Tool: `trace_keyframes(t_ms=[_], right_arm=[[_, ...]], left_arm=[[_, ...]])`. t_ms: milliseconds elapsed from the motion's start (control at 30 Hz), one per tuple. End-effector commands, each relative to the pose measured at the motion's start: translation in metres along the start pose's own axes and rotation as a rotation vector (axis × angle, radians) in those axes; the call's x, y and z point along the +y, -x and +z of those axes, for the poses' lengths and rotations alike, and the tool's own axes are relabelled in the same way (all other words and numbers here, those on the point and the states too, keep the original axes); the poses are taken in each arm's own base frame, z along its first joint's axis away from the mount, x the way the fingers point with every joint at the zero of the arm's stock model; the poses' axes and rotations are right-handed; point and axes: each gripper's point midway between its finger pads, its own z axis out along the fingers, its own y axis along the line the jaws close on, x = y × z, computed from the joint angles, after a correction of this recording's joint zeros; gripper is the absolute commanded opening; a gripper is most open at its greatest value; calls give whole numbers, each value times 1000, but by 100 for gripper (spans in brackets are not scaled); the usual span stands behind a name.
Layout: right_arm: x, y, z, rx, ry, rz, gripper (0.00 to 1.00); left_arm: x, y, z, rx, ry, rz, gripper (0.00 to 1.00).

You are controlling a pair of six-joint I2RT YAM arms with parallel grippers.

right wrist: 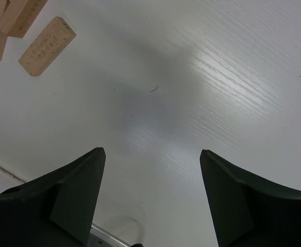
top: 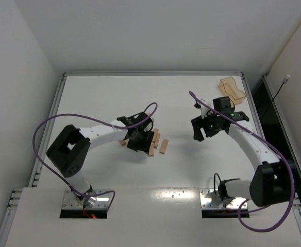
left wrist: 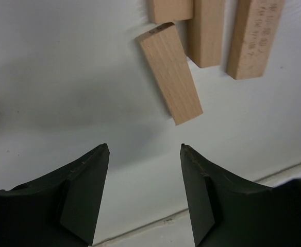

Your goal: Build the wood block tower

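Several light tan wood blocks lie loose and flat on the white table. In the left wrist view one tilted block [left wrist: 169,80] lies just ahead of my left gripper [left wrist: 144,146]. Two more blocks [left wrist: 207,31] [left wrist: 253,36] lie side by side beyond it. My left gripper [top: 144,144] hovers open and empty beside the block cluster [top: 155,141] and hides part of it from above. A single block [top: 164,146] lies to the right. No stacked tower shows. My right gripper [top: 204,135] [right wrist: 153,152] is open and empty over bare table, with blocks [right wrist: 46,46] far off to its upper left.
A translucent orange-tan tray [top: 232,88] sits at the back right corner. One small block [top: 123,142] peeks out left of the left gripper. The table's raised rim [top: 150,73] runs along the back and sides.
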Motion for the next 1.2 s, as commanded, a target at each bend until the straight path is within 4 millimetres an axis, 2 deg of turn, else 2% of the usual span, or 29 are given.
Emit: trace_keyframes(t_ms=[0, 133, 267, 433, 733, 867, 967, 1000, 1067, 1100, 1167], right_arm=[[-1, 5, -9, -39, -19, -19, 71], [2, -3, -10, -36, -18, -18, 71], [4, -8, -11, -38, -18, -18, 71], [4, -6, -12, -46, -21, -21, 71], [2, -3, -19, -64, -31, -19, 71], [3, -2, -21, -72, -34, -21, 71], [3, -2, -21, -72, -34, -21, 71], [0, -1, -23, -81, -42, -17, 71], [1, -4, -21, -73, -39, -14, 71], [0, -2, -21, -81, -42, -16, 71], [0, -2, -21, -81, -42, -16, 71]], left_arm=[[1, 15, 7, -29, 49, 4, 55], [-7, 31, 13, -40, 44, -6, 56], [-23, 37, 18, -42, 29, 14, 56], [-28, 36, 25, -44, 57, 21, 57], [-13, 28, 48, -6, 143, -19, 58], [-12, 33, 52, -14, 161, -28, 58], [-6, 31, 55, -9, 190, -26, 39], [-6, 31, 55, -9, 190, -26, 28], [-8, 37, 48, -35, 187, -36, 21], [-5, 31, 47, -27, 193, -35, 15], [-4, 33, 38, -50, 193, -36, 8]])
